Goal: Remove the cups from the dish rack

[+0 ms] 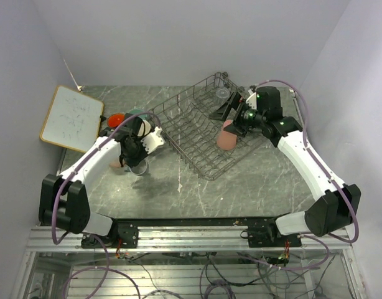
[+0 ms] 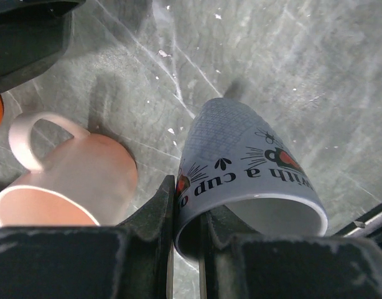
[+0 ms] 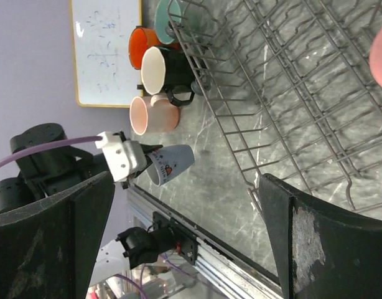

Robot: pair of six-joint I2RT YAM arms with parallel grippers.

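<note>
Two cups sit in the rack (image 1: 191, 124): the tumbler (image 1: 227, 138) toward its 4 o'clock side and the glass (image 1: 223, 93) up in its 1 o'clock corner. The others stand out on the table (image 1: 241, 187), off the rack's 9 o'clock: orange mug (image 3: 140, 48), mint mug (image 3: 168, 18), black mug (image 3: 169, 71) and pink mug (image 3: 150, 115).

The left gripper (image 2: 185, 212) has its jaws pinched on the rim of the grey cup (image 2: 241, 156), one finger inside and one outside. The cup hangs tilted, just at the pink mug's 3 o'clock. From here I can't tell if its base is down on the table.

To set it down well, I'd level the cup first and lower it until the base sits flat, keeping clear of the pink mug. Then part the jaws and lift straight up, so the inner finger doesn't drag the rim over.

The right gripper (image 1: 233, 123) hovers by the tumbler, jaws spread wide and empty.
</note>
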